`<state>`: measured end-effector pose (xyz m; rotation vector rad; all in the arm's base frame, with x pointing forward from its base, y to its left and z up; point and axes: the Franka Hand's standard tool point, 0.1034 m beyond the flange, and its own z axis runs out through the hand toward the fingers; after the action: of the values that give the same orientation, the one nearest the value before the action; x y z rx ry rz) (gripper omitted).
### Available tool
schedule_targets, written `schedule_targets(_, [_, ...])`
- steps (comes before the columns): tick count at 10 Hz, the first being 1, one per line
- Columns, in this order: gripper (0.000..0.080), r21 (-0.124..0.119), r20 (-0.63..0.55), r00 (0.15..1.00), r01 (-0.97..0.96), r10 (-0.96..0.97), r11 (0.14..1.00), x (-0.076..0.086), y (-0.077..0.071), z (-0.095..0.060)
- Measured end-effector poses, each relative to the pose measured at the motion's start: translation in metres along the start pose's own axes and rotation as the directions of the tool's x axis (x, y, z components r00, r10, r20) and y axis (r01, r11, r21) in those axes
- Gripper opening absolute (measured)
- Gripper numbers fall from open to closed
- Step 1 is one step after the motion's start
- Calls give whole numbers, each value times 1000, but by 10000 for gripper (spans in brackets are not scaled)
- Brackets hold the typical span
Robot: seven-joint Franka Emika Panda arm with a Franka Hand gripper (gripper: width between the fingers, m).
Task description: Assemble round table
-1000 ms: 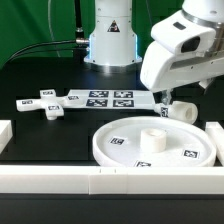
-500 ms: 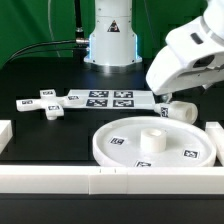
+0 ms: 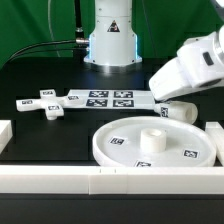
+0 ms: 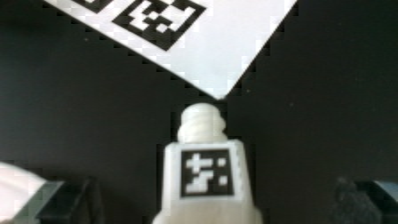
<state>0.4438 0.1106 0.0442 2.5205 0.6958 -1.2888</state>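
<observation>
The large round disc (image 3: 120, 148) lies flat at the front of the table, with a short round boss (image 3: 152, 138) at its middle. The flat cross-shaped piece (image 3: 45, 104) lies at the exterior view's left. The short cylinder leg (image 3: 179, 109) lies on its side just behind the disc, under the arm's hand (image 3: 192, 72). In the wrist view the leg (image 4: 208, 170) shows its tag and lies between the two spread fingers (image 4: 64, 201). My gripper (image 4: 210, 206) is open around the leg, with a dark gap on each side.
The marker board (image 3: 110, 98) lies behind the disc, and its corner (image 4: 205, 45) points at the leg's tip. White border rails run along the front (image 3: 100, 181) and both sides (image 3: 5, 130). The robot base (image 3: 110, 40) stands at the back.
The arm's hand has turned and tilted over the leg. The disc, cross piece and leg have not moved.
</observation>
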Motion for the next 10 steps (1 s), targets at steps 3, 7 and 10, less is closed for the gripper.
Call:
schedule_targets(3, [649, 10, 103, 995, 7, -8, 1000, 21, -3, -1])
schedule_targets(7, [649, 7, 52, 999, 12, -13, 1000, 34, -4, 3])
schedule_targets(10, [648, 5, 50, 999, 13, -14, 1000, 34, -6, 5])
